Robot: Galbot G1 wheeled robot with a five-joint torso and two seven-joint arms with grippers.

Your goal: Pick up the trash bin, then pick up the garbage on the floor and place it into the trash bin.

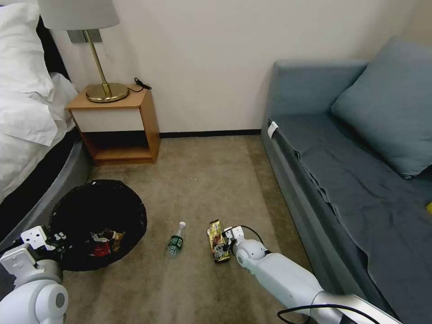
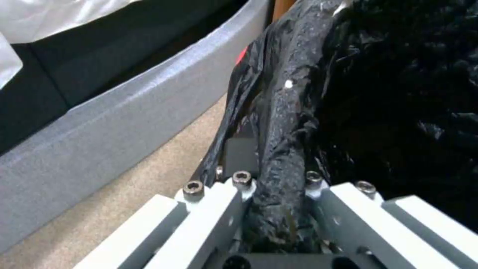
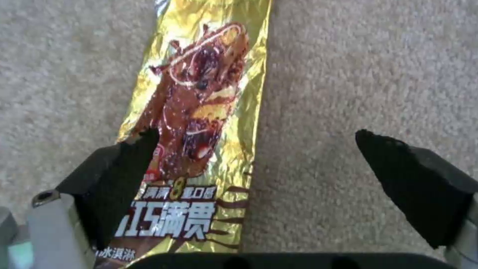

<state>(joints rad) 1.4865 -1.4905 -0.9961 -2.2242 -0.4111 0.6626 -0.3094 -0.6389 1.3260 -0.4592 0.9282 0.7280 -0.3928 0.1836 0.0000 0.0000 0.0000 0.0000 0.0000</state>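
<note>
The right pincer (image 3: 254, 164) hangs low over the carpet (image 3: 348, 74) with its black fingers (image 3: 413, 179) spread wide, one tip overlapping the edge of the gold-brown snack wrapper (image 3: 199, 97) and the other over bare carpet well to the side; nothing is held between them. The right wrist view shows the wrapper's print: a chocolate-coated ice-cream bar pictured on gold foil, with large white Chinese characters beneath it and a figure 8 in the line above them, the smaller writing too blurred to read. From the head view the same wrapper (image 1: 218, 240) is a small strip lying flat just beside the right pincer (image 1: 229, 235), its lettering unreadable there. A little to its left lies the small clear bottle (image 1: 176, 239) with a white cap and green label, on its side, apart from the wrapper. The left pincer (image 2: 279, 194) is clamped on the black-bagged rim of the trash bin (image 2: 289, 123), the crinkled liner bunched between its white fingers (image 2: 219, 209). In the head view the trash bin (image 1: 99, 198) sits at the lower left beside the bed (image 1: 27, 112), and red and tan crumpled litter (image 1: 104, 240) lies inside it. Beyond stand a wooden nightstand (image 1: 135, 126) with a brass lamp (image 1: 101, 67), and a blue-grey sofa (image 1: 351, 171) along the right.
</note>
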